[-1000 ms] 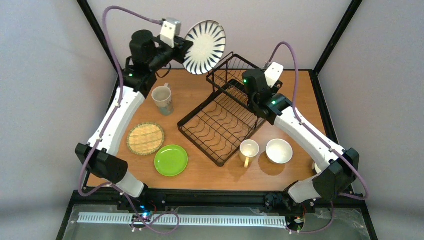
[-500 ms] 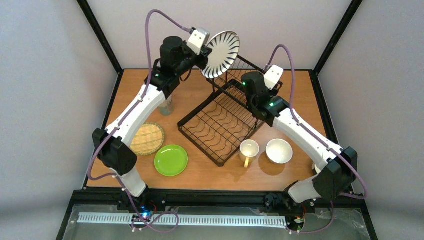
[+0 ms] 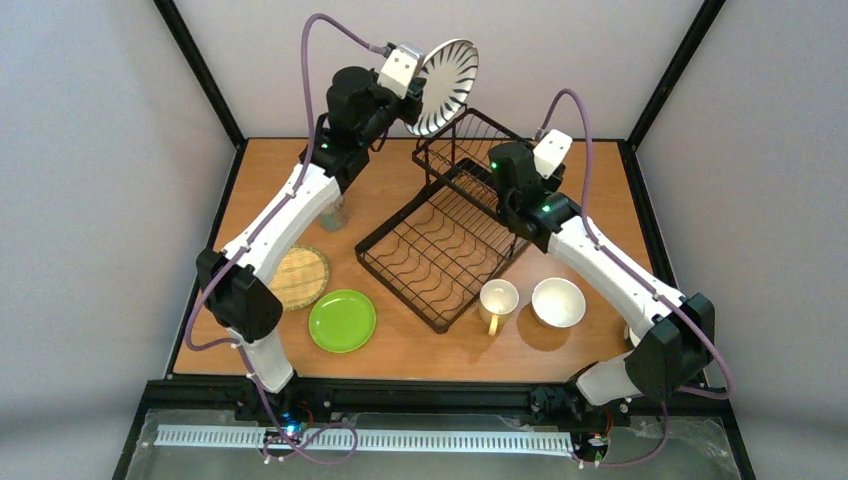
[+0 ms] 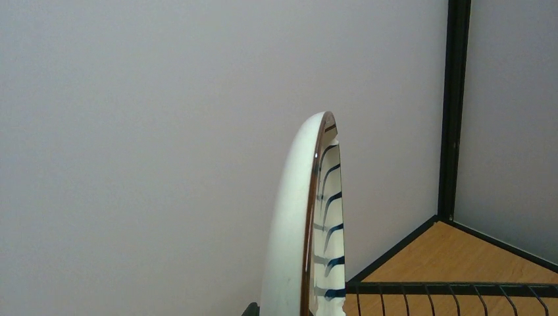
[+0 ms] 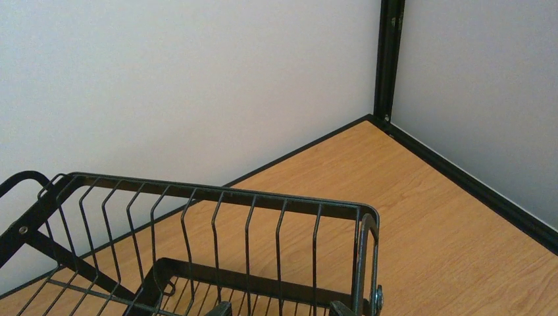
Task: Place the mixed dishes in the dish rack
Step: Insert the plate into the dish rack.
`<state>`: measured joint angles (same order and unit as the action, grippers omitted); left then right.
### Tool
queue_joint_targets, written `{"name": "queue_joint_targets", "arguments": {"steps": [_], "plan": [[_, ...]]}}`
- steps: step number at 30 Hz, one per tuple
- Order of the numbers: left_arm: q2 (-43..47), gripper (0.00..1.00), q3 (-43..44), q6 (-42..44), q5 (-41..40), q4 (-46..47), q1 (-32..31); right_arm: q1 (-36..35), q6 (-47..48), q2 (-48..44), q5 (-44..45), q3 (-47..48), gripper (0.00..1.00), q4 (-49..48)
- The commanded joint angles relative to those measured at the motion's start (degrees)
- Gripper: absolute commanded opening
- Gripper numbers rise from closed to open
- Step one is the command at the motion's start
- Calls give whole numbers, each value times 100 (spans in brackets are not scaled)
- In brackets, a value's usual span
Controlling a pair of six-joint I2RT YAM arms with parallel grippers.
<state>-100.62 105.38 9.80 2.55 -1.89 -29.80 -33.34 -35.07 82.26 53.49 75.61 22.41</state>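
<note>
The black wire dish rack [image 3: 397, 213] is being seen set slantwise on the wooden table [image 3: 420, 345], its flat slotted tray joined to a taller basket of bent rods. All the dishes are being seen outside it. The striped plate [image 3: 448, 82] is being held on edge in the air, above and beside the basket's far end. It is being pinched at its rim by the nearly closed left gripper [image 3: 416, 100], its smooth white back being shown edge-on to the left wrist camera. The right gripper [image 5: 279, 311] is being held over the basket, jaws wide apart and nothing gripped. On the table are being seen a glossy lime-green plate [image 3: 342, 320] and a round woven bamboo plate [image 3: 300, 275] partly covered by the left arm [image 3: 275, 225]. A pale mug [image 3: 497, 300] is being seen just beside a white bowl [image 3: 558, 302]. A second mug [image 3: 335, 213] is being mostly hidden.
</note>
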Motion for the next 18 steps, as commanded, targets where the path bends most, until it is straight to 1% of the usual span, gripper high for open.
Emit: {"name": "queue_joint_targets", "arguments": {"steps": [1,18], "plan": [[-7,0,514,200,34,908,-78,92,-26,16,74,-145,85,-231],[7,0,128,210,241,795,-86,127,-154,-2,-21,-388,85,-333]]}}
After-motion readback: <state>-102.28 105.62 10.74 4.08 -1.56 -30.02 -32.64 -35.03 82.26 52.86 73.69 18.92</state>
